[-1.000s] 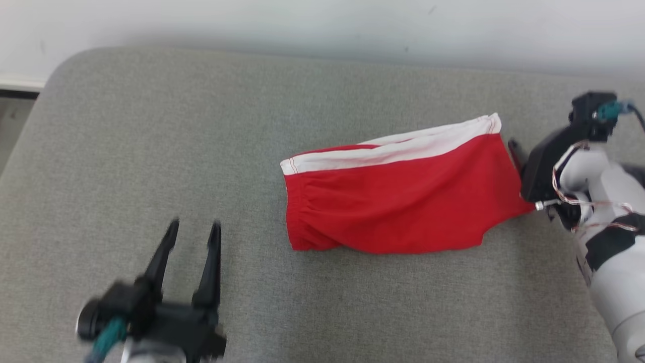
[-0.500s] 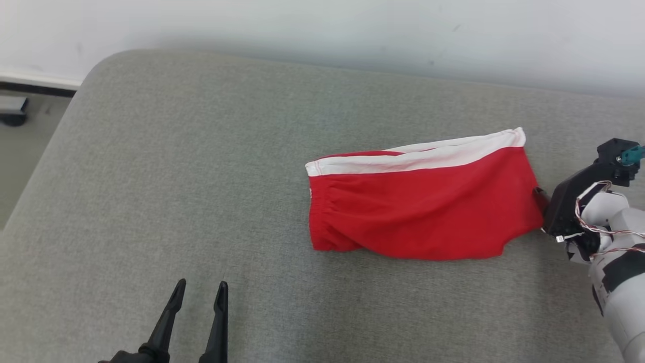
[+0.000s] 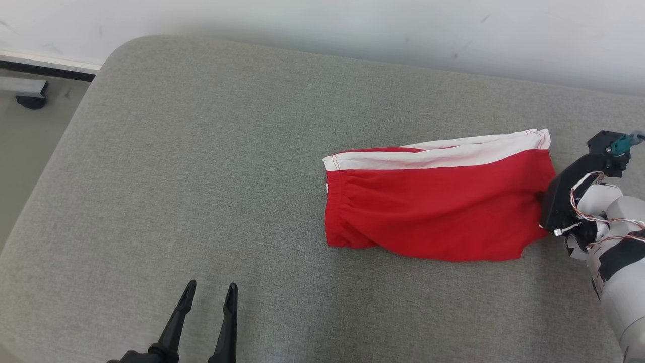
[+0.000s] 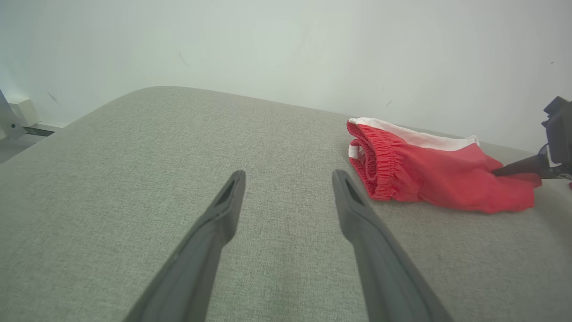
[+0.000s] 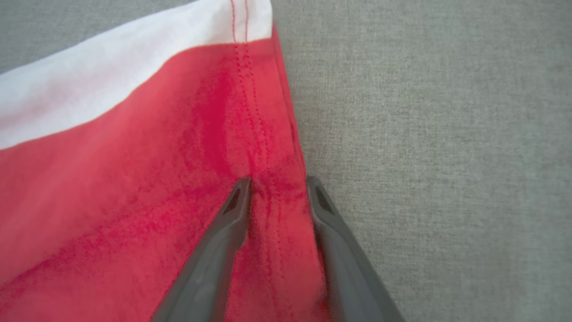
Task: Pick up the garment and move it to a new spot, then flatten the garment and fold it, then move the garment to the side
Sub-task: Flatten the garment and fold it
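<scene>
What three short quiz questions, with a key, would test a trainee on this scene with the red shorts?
1. True or false: the left gripper touches the red shorts.
2. The shorts' white stripe runs along the edge: A) nearer the wall; B) nearer the robot; C) under the left gripper.
3. Fill in: red cloth lies between the fingers of the ____ gripper.
Key: 1 false, it is open over the bare grey cushion, apart from them; 2 A; 3 right gripper.

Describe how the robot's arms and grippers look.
Left gripper and right gripper: two long, dark, tapering fingers each. The right forearm is pale with a black band, loose red-and-white wires and a teal connector on its black wrist housing.
</scene>
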Robot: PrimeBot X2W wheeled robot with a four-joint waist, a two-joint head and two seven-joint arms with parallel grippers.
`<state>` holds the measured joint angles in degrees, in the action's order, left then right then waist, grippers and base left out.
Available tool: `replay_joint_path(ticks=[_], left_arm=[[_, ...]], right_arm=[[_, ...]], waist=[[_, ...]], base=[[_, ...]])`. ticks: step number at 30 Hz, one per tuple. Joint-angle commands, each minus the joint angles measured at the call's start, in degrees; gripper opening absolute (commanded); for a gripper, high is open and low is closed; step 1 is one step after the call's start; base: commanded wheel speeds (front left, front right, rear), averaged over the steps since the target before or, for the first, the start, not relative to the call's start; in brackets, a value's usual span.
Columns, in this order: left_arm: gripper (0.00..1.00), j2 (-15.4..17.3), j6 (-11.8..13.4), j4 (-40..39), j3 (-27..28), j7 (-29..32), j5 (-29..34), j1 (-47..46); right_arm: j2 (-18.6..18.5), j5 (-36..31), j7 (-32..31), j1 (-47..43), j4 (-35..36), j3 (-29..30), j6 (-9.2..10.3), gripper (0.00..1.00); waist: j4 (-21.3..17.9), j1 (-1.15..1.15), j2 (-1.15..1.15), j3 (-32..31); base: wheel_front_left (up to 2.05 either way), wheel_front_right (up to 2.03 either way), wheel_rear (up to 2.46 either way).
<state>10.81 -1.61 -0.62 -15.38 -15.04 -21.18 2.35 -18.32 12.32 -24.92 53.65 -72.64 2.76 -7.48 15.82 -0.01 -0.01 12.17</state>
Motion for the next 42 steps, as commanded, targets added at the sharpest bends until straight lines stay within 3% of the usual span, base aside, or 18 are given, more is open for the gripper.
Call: replay_joint_path(ticks=[1, 14, 27, 33, 42], left_arm=[[1.00, -0.22, -0.27, 0.27, -0.11, -0.16, -0.10, -0.14], [1.00, 0.01, -0.65, 2.23, -0.12, -0.15, -0.91, -0.10], [1.00, -0.19, 0.09, 3.44, -0.12, 0.23, -1.90, 1.39], [1.00, -0.24, 0.14, 4.03, -0.50, 0.45, -2.30, 1.66], [1.00, 0.20, 0.23, 4.32, -0.59, 0.77, -3.15, 2.78]], right_arm=[[0.37, -1.32, -0.51, -2.56, -1.69, 0.46, 0.00, 0.00], [0.17, -8.39, 7.69, -3.41, -1.04, 6.44, 0.12, 0.00], [-2.44, -16.21, 15.06, -9.46, 5.06, 12.06, 0.07, 0.00], [2.17, -19.40, 15.28, -10.74, 9.88, 11.97, 0.07, 0.00], [12.84, -17.77, 12.35, -11.22, 16.03, 2.66, 0.07, 0.00]], waist=[[-0.06, 0.01, 0.01, 0.06], [-2.66, 0.01, 0.01, -2.61], [-7.08, 0.01, 0.01, -8.16], [-7.02, 0.01, 0.01, -9.69], [-5.29, 0.01, 0.01, -11.59]], base=[[0.00, 0.00, 0.00], [0.00, 0.00, 0.00], [0.00, 0.00, 0.00], [0.00, 0.00, 0.00], [0.00, 0.00, 0.00]])
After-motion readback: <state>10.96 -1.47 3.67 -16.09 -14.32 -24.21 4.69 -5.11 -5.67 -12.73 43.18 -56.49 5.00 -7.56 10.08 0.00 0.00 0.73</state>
